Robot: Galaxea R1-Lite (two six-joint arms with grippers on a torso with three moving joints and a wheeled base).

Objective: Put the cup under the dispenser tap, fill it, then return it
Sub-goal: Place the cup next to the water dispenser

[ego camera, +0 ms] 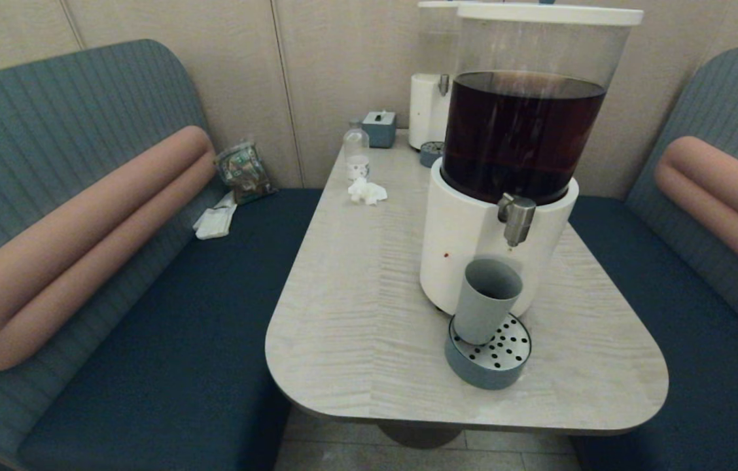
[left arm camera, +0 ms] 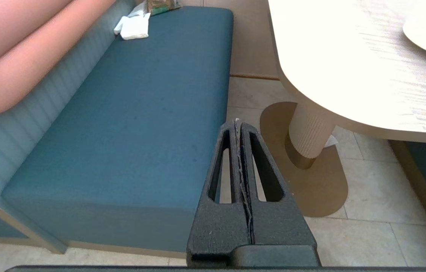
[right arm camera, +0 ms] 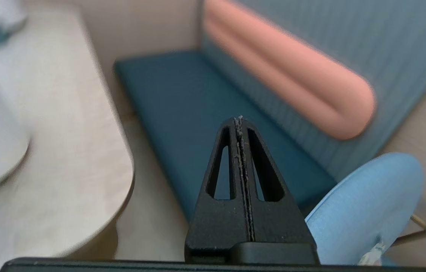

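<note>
Cup (ego camera: pixel 486 299): grey-blue tumbler, standing on the perforated metal top of the low round tray (ego camera: pixel 503 363), at the tray's 11 o'clock edge. It appears to lean slightly toward 1 o'clock. Its mouth is open and sits directly below the dispenser tap (ego camera: pixel 515 219), with a clear gap between spout tip and rim. The inside of the cup is in shadow; cannot tell whether it holds liquid.

Dispenser (ego camera: pixel 474 242): white base touching or just beside the cup's far side, clear tank above it roughly two-thirds full of dark brown liquid. Tap is at the base's 5 o'clock face.

Surface (ego camera: pixel 356 288): pale wood grain, rounded corners. From the dispenser, a small clear bottle (ego camera: pixel 356 152) and a crumpled white tissue (ego camera: pixel 367 191) lie toward 10 o'clock; a second, smaller white dispenser (ego camera: pixel 430 111) stands at 12 o'clock by the wall.

Left hand (left arm camera: pixel 238 122): clenched, fingers pressed together with nothing between them; held low beside the surface's edge, over the floor next to the blue bench seat (left arm camera: pixel 141 113). Not seen in the head view.

Right hand (right arm camera: pixel 240 120): clenched, empty, fingers flush; low off the surface's other side, pointing along the opposite bench seat (right arm camera: pixel 182 98). Not seen in the head view.
</note>
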